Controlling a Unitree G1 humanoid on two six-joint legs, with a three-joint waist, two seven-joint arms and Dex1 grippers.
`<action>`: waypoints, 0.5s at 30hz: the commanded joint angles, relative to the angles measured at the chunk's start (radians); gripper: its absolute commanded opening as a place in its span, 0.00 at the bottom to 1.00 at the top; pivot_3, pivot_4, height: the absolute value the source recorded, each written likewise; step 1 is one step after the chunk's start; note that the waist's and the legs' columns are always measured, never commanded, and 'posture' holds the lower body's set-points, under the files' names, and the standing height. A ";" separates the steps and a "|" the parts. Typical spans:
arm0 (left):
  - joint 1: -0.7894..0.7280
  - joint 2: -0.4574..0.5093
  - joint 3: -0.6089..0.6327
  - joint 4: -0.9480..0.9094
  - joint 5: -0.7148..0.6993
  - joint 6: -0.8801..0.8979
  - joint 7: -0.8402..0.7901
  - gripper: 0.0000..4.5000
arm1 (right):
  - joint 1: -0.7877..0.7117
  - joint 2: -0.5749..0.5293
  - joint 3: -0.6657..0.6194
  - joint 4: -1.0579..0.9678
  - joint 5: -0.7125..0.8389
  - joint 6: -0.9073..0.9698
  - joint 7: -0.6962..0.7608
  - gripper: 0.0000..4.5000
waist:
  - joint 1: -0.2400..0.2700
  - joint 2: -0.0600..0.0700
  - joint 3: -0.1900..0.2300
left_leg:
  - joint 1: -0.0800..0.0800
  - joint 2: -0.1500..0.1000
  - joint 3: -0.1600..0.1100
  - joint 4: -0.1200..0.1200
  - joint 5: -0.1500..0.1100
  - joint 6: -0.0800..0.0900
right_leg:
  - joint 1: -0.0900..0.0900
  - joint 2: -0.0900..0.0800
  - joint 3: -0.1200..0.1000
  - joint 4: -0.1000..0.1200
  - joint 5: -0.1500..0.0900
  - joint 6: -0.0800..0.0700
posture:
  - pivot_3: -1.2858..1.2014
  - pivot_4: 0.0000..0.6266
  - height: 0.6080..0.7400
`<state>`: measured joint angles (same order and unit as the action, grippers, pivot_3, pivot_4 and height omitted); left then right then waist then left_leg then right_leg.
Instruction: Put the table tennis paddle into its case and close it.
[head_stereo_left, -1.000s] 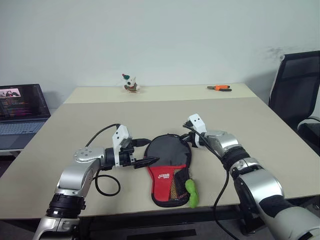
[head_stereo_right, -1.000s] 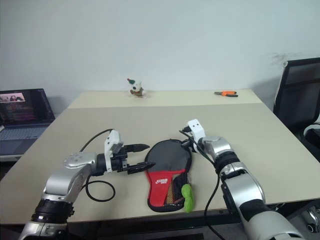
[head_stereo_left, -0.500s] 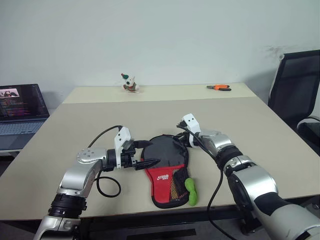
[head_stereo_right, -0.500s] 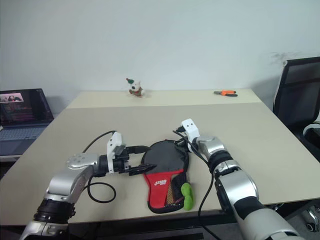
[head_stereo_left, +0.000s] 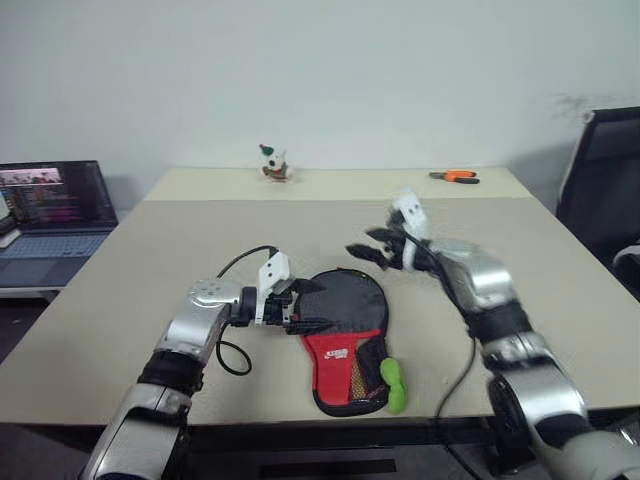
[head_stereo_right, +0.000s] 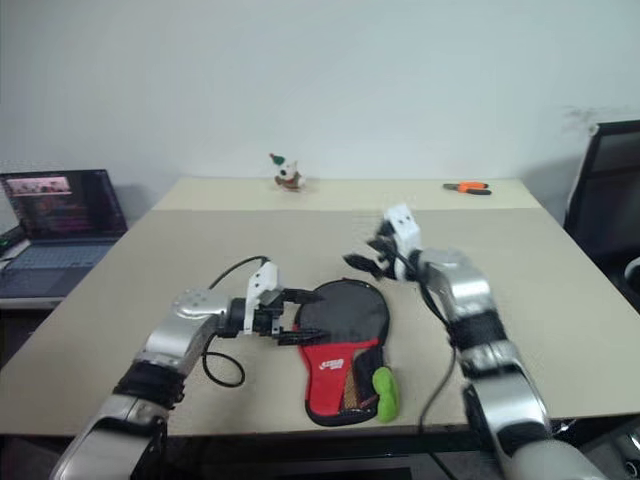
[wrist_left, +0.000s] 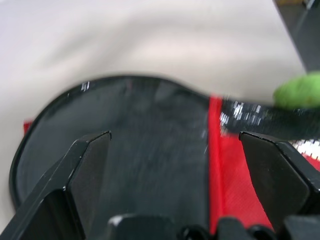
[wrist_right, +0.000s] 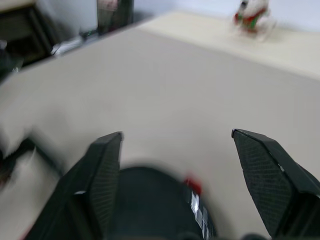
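- Now that the right gripper (head_stereo_left: 372, 247) has let go and lifted off the round end of the case (head_stereo_left: 345, 336), hangs above the table (head_stereo_left: 150, 260) with fingers spread wide and nothing between them; a second ago sat pressed shut at the case's far rim.
- Left gripper (head_stereo_left: 308, 305) moved in closer than a second ago, fingers (wrist_left: 85, 165) spread to either side of the case's black round part, right at its near-left edge; not yet pinching fabric, as far as can be told.
- Case lying flat near the table's front edge, black round end away from the robot, red panel (head_stereo_left: 333, 355) and mesh pocket toward it, a green tag (head_stereo_left: 395, 383) at its lower right corner.
- Table tennis paddle: cannot tell apart from the cover; presumably already inside, since no wooden handle shows on the table.
- Likely meaning: one pull on the zip finished or abandoned, hands swapping roles, left taking over as the holder while the right re-aims.
- Whether the zip is fully closed cannot be told from these views.
- Pliers (head_stereo_left: 453, 176), small toy (head_stereo_left: 273, 164) and laptop (head_stereo_left: 55, 205) well apart from the work.
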<state>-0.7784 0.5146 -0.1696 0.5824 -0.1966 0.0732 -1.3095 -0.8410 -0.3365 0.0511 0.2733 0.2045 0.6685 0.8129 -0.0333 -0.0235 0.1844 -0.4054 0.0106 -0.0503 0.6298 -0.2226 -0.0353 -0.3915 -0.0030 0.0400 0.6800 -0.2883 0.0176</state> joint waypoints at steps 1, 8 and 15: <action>-0.068 -0.045 -0.041 0.122 0.064 -0.133 -0.032 1.00 | 0.109 -0.085 -0.002 -0.332 0.098 0.188 0.037 0.84 | 0.003 0.001 0.001 | -0.001 0.000 0.000 0.001 0.000 0.000 | -0.002 0.000 0.000 0.001 0.000 0.000 | 0.52 0.24 1.00; -0.184 -0.152 -0.061 0.388 0.162 -0.350 0.003 1.00 | 0.340 -0.234 -0.128 -0.716 0.307 0.482 0.023 0.84 | -0.001 0.002 0.002 | -0.014 -0.001 0.000 0.011 0.000 0.000 | -0.014 0.002 -0.002 0.008 0.000 0.000 | 0.52 0.24 1.00; -0.231 -0.187 -0.070 0.539 0.234 -0.451 0.001 1.00 | 0.450 -0.180 -0.143 -0.896 0.403 0.623 -0.119 0.84 | -0.002 0.002 0.002 | -0.012 -0.002 0.002 0.014 0.000 0.000 | -0.013 0.006 0.000 0.013 -0.001 0.003 | 0.52 0.24 1.00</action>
<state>-1.0008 0.3319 -0.2302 1.0945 0.0079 -0.3567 -1.3067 -0.3937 -0.5267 -0.0853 -0.5682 0.5810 1.2765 0.7285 -0.0356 -0.0219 0.1860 -0.4175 0.0091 -0.0478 0.6438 -0.2225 -0.0349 -0.4045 0.0028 0.0404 0.6929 -0.2899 0.0212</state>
